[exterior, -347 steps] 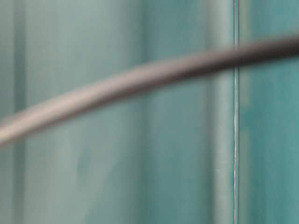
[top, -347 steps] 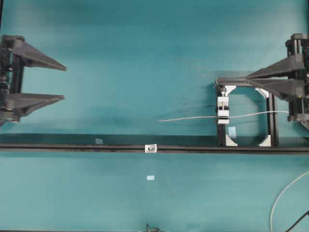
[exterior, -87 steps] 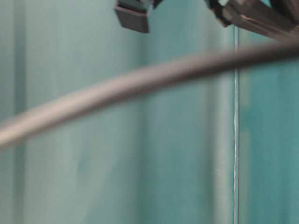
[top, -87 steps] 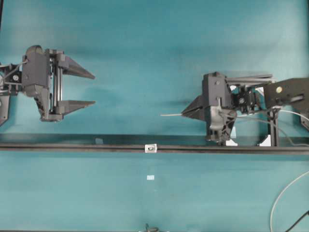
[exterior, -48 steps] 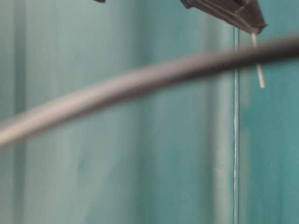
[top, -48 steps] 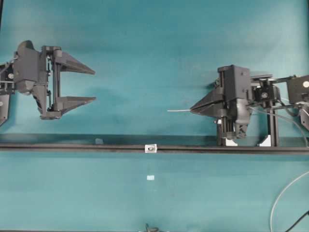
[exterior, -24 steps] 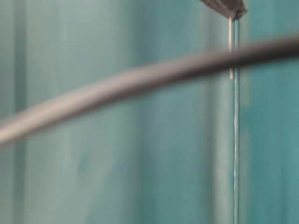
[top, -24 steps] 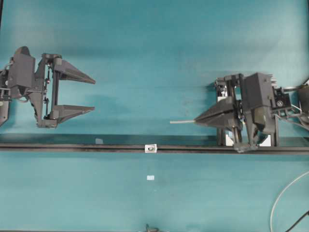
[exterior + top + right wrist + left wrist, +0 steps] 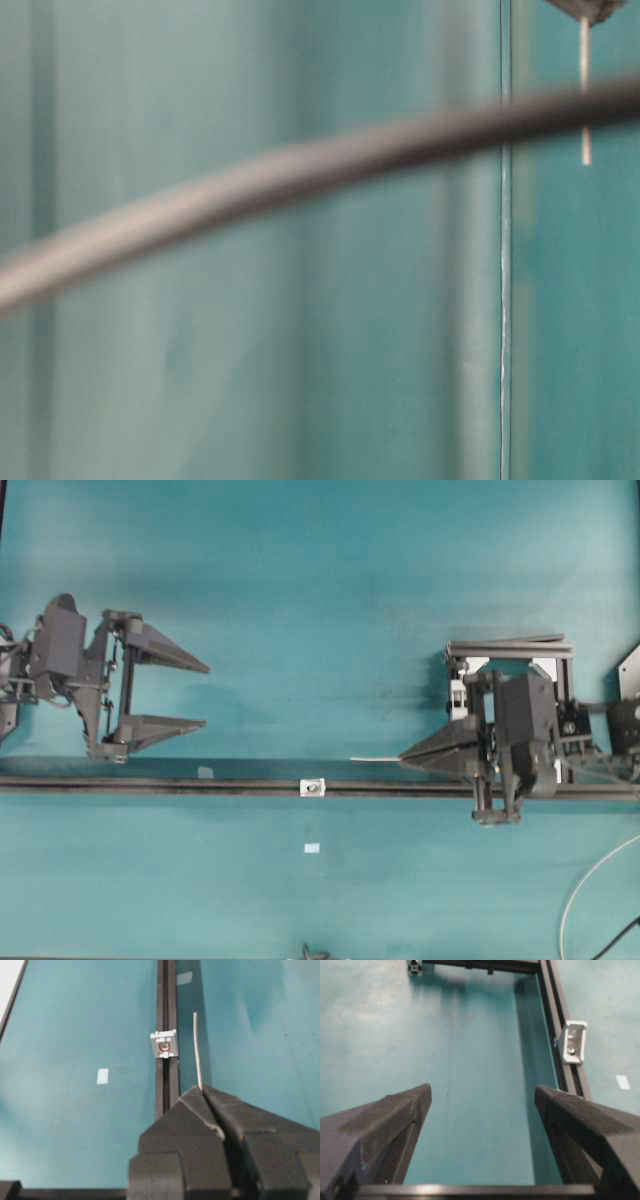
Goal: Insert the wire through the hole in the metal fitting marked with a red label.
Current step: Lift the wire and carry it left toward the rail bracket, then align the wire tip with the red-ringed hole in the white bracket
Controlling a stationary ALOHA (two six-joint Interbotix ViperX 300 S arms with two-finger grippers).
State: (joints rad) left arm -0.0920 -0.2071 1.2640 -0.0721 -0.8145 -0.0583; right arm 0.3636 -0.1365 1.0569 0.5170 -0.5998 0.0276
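Note:
The metal fitting (image 9: 313, 787) is a small silvery square on the black rail (image 9: 150, 785). In the right wrist view (image 9: 164, 1046) its dark hole (image 9: 164, 1046) has a red ring. My right gripper (image 9: 402, 759) is shut on the wire (image 9: 375, 759), whose short free end sticks out to the left just behind the rail. In the right wrist view the wire (image 9: 197, 1050) runs right of the fitting, apart from it. My left gripper (image 9: 206, 694) is open and empty, far left behind the rail. The table-level view shows the wire (image 9: 585, 100) hanging from the top right.
A black frame with a white clamp block (image 9: 458, 695) stands behind my right gripper. A small white patch (image 9: 312, 848) lies in front of the rail. A pale cable (image 9: 580, 890) curves at the bottom right. A blurred dark cable (image 9: 300, 170) crosses the table-level view.
My right gripper has carried the wire away from the clamp frame and closer to the rail. My left gripper has shifted slightly to the right and stays open.

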